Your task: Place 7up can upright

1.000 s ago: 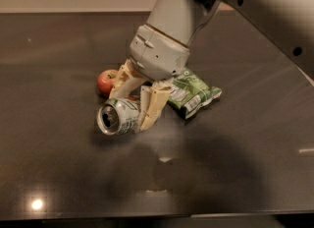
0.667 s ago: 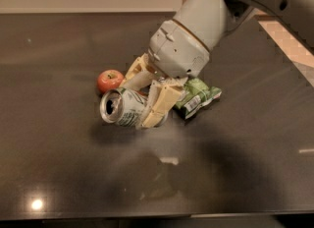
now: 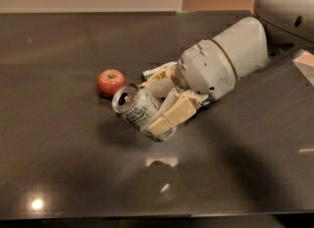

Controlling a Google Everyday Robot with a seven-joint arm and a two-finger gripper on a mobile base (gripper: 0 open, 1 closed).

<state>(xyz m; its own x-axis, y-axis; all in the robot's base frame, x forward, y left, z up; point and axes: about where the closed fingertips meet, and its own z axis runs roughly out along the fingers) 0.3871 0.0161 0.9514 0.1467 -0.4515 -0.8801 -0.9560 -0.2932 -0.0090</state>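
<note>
The 7up can [image 3: 134, 105] is silver-white with green markings. It is tilted, its open top facing up and to the left, held just above the dark table [image 3: 64, 163]. My gripper [image 3: 154, 101] is shut on the can: one cream finger [image 3: 171, 116] lies across its near side, the other [image 3: 157, 77] behind it. The grey wrist and arm [image 3: 225, 62] reach in from the upper right. The can's lower end shows below the near finger.
A red apple [image 3: 111, 82] sits on the table just left of the can, close to its top rim. A sliver of a green-and-white snack bag [image 3: 148, 73] shows behind the gripper. The table's far edge meets a wall.
The can has been lifted and tipped from lying on its side toward upright. The wrist has swung to the right and lower, and the snack bag is now mostly hidden behind it.
</note>
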